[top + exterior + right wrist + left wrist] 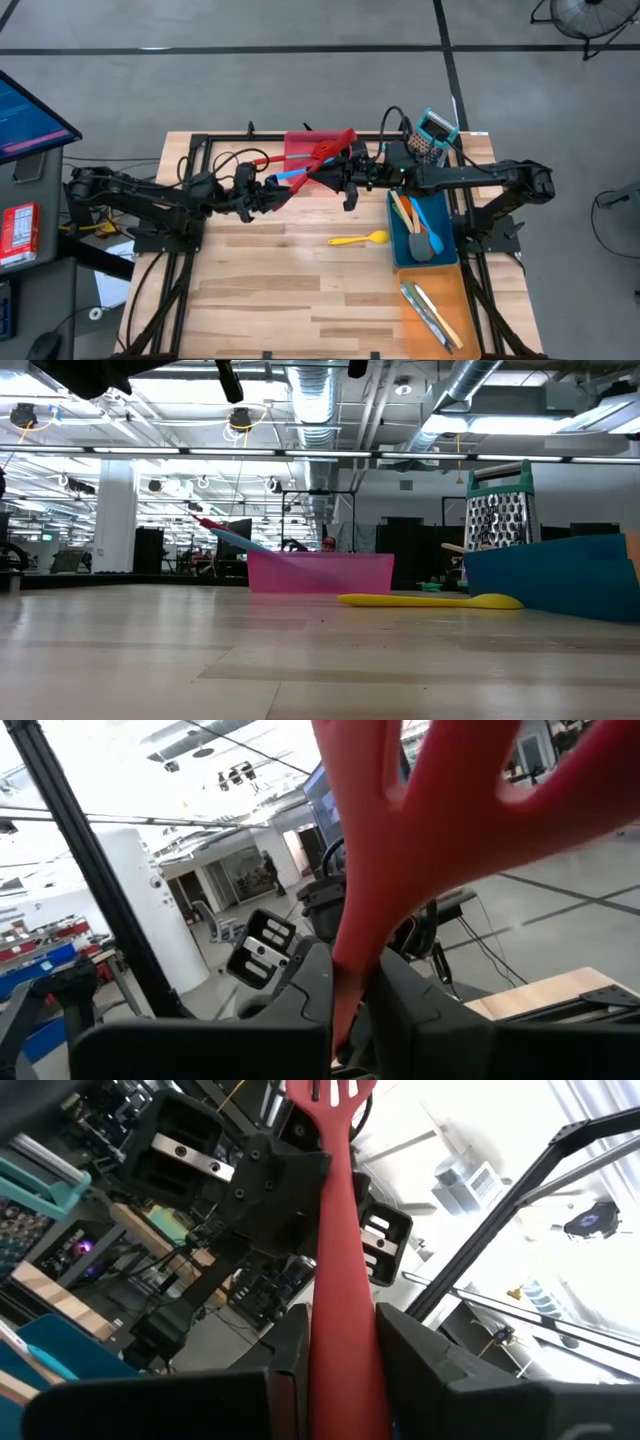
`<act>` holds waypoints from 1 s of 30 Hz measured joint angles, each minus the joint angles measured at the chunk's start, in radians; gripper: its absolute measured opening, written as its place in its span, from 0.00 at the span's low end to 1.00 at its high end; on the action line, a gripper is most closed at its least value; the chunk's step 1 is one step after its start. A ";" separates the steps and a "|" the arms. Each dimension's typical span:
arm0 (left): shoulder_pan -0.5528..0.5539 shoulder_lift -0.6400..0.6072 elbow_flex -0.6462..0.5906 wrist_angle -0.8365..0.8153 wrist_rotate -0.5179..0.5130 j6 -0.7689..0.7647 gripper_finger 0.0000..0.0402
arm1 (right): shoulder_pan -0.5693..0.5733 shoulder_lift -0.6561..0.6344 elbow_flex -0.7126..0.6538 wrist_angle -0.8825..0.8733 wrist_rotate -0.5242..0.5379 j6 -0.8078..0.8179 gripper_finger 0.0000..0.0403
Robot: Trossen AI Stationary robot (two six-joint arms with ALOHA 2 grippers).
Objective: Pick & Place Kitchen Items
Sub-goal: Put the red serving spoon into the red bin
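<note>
A red slotted turner (328, 152) is held in the air between both grippers, above the red tray (298, 142). My left gripper (274, 190) is shut on its handle. My right gripper (340, 180) faces it from the right and is shut on the turner nearer the slotted head (440, 800). A blue utensil (290, 176) leans out over the tray's wall (320, 572). A yellow spoon (358, 238) lies flat on the table. My left gripper pinches the red turner's handle (345, 1330) between its two fingers. The handle runs along the fingers and out past their tips toward the head (330, 1092). The turner is clear of the table. My right gripper pinches the turner's handle where it narrows below the head (352, 970) between its two fingers, coming from the table's right. The head stands back over the gripper, close to the wrist camera. The turner is clear of the table.
A blue tray (438, 250) at the right holds several utensils. An orange tray (450, 290) near the front right holds silver cutlery. A teal-topped grater (435, 135) stands at the back right. There is bare wood at the table's near left.
</note>
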 joint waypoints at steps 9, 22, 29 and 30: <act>0.023 0.000 0.000 0.000 0.011 -0.007 0.19 | 0.011 0.000 0.000 -0.001 0.023 0.015 0.06; 0.032 0.000 0.000 -0.005 0.024 -0.051 0.19 | 0.030 0.001 0.000 -0.005 0.053 0.061 0.06; 0.034 0.000 0.000 -0.008 0.024 -0.068 0.21 | 0.037 0.001 0.000 -0.008 0.058 0.074 0.06; 0.034 0.000 0.000 -0.010 0.025 -0.068 0.22 | 0.035 0.002 0.000 -0.011 0.058 0.073 0.06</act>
